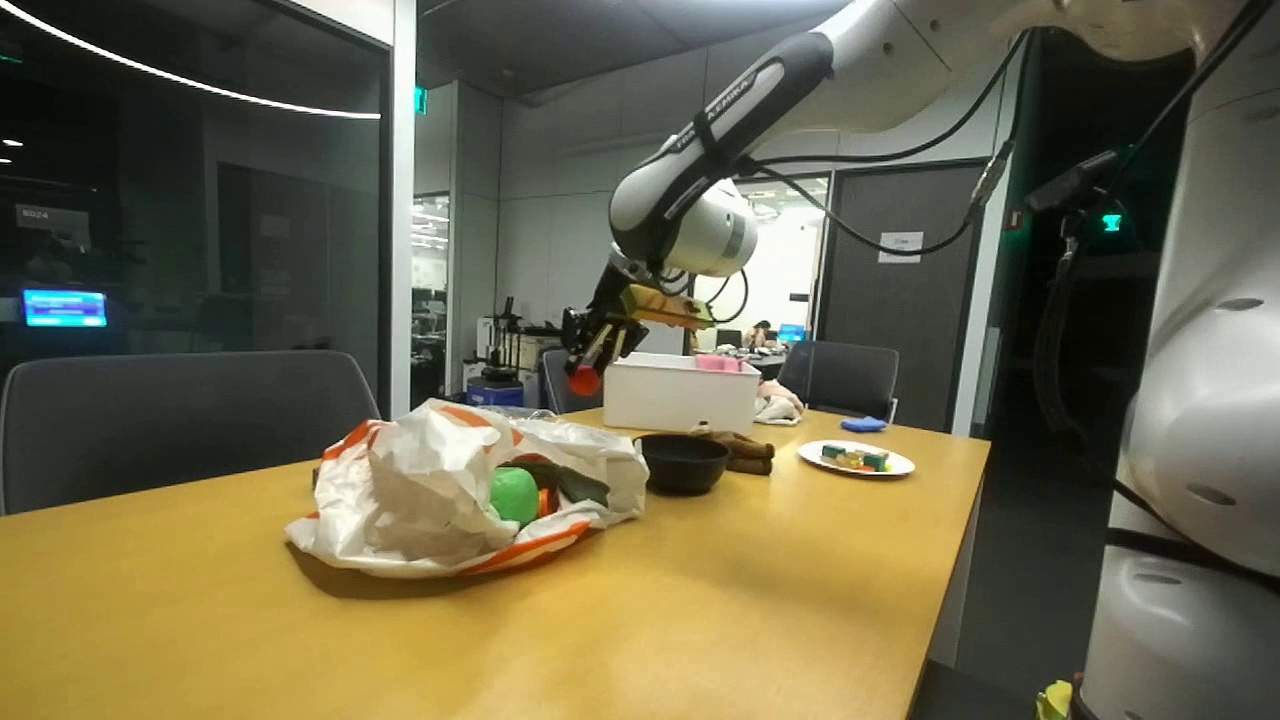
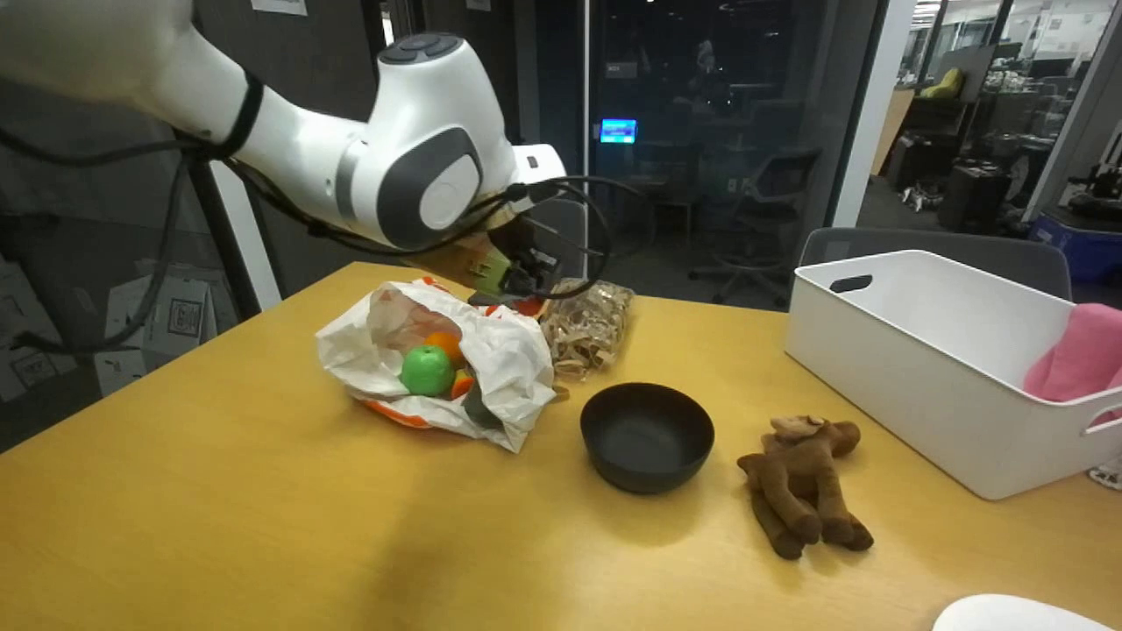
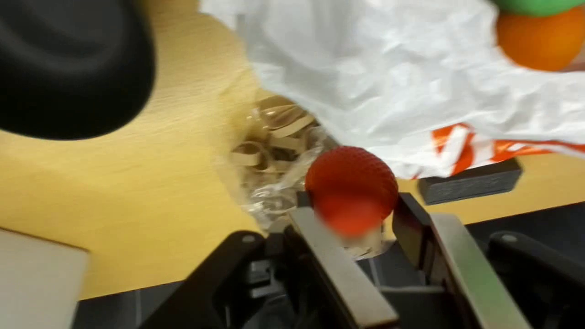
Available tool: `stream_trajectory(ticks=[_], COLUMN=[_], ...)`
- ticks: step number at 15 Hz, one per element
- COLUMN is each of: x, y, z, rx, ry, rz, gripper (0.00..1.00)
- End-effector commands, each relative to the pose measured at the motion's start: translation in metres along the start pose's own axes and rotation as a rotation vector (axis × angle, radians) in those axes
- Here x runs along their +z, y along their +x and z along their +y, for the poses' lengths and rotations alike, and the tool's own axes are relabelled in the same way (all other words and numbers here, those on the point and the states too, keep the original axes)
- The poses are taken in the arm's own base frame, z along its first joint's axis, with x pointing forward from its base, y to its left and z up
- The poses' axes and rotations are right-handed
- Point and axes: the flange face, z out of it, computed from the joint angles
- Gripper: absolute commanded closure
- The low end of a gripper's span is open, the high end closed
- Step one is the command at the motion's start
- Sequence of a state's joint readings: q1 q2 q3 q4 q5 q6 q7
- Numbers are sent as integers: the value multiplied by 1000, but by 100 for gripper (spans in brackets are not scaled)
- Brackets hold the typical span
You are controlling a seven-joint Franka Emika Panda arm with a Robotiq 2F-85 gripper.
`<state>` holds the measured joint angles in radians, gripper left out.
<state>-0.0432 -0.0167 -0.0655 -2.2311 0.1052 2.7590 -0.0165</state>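
The gripper [image 3: 353, 202] is holding a red ball [image 3: 351, 178] between its two fingertips [image 3: 411, 219], which stand partly apart, one on each side. The arm [image 1: 900, 75] reaches out over the bench [image 1: 720, 590], and its wrist [image 1: 715, 235] is bent, so that the gripper slants downward. The ball is raised in the air; in the wrist view it appears in front of a clear packet of brown strips [image 2: 587, 329], close to the white bag [image 2: 515, 368] where a green apple [image 2: 428, 370] lies. Farther away stands a black bowl [image 2: 647, 438].
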Motion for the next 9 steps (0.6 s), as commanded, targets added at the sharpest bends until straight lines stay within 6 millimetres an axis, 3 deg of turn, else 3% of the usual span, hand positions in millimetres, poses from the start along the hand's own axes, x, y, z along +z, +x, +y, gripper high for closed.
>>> stream_trajectory(ticks=[1, 4, 9], x=[5, 17, 59], y=[-10, -24, -31], z=[-60, -94, -103], rx=[-139, -244, -433], ry=[133, 248, 311], rz=[-80, -197, -358], gripper=[77, 77, 77])
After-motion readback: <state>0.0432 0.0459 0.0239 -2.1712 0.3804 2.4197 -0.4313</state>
